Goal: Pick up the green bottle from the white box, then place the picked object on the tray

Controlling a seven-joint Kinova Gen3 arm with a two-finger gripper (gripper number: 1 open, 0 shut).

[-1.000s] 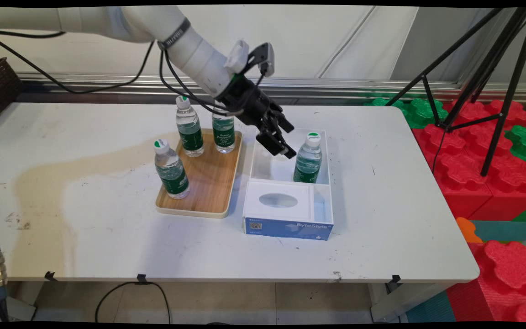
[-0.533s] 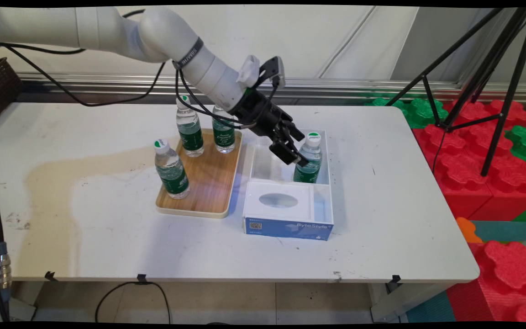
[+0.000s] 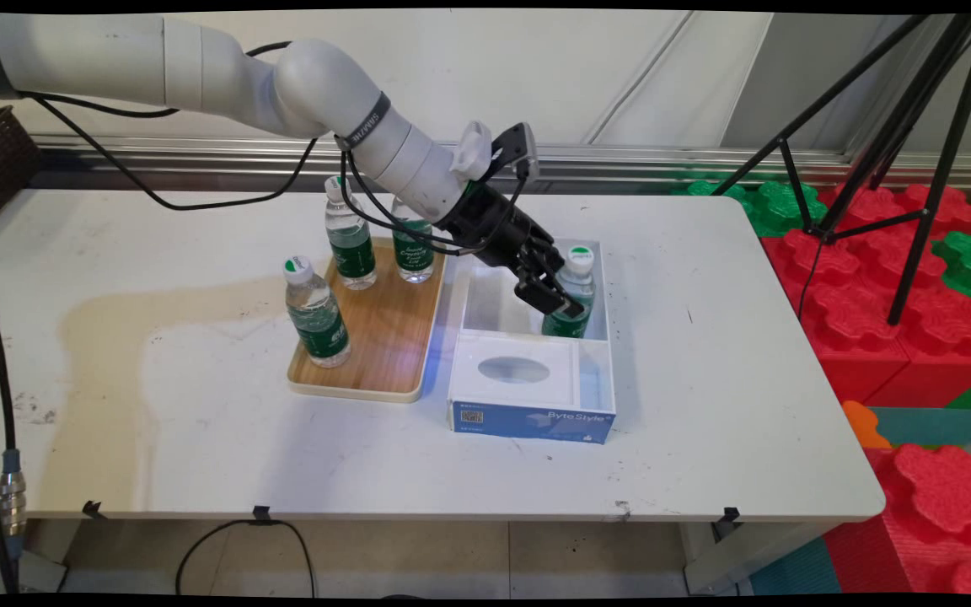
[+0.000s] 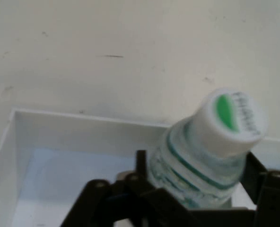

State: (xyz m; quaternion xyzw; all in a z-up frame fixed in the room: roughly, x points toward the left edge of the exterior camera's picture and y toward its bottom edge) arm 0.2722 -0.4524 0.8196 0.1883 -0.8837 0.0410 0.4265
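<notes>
Four water bottles in all, each clear with a green label and a white cap marked green. Three stand upright on the wooden tray (image 3: pixel 384 337): one at the near left corner (image 3: pixel 315 314), two at the far end, left one (image 3: pixel 349 246) and right one (image 3: pixel 412 249), the latter partly behind the arm's cables. The fourth bottle (image 3: pixel 571 297) (image 4: pixel 211 151) stands upright in the near right corner of the white box's (image 3: pixel 532 371) open rear compartment.

One white box with a blue front panel, just beside the tray on its right; two sections visible, the rear open one and a front insert with an oval cutout (image 3: pixel 513 369).

One gripper (image 3: pixel 560 291) (image 4: pixel 196 189), black, two fingers, reaching down from the upper left into the rear compartment. Fingers sit on either side of the fourth bottle's body below the cap; in the hand view the left finger (image 4: pixel 142 165) is right at the bottle's side and the right finger (image 4: pixel 256 175) shows past its other side. Whether they're squeezing the bottle or only bracketing it, cannot tell.

One white table (image 3: pixel 199 438), stained tan on the left. One black tripod (image 3: pixel 915 152) at far right, over red and green foam blocks (image 3: pixel 873 278).
</notes>
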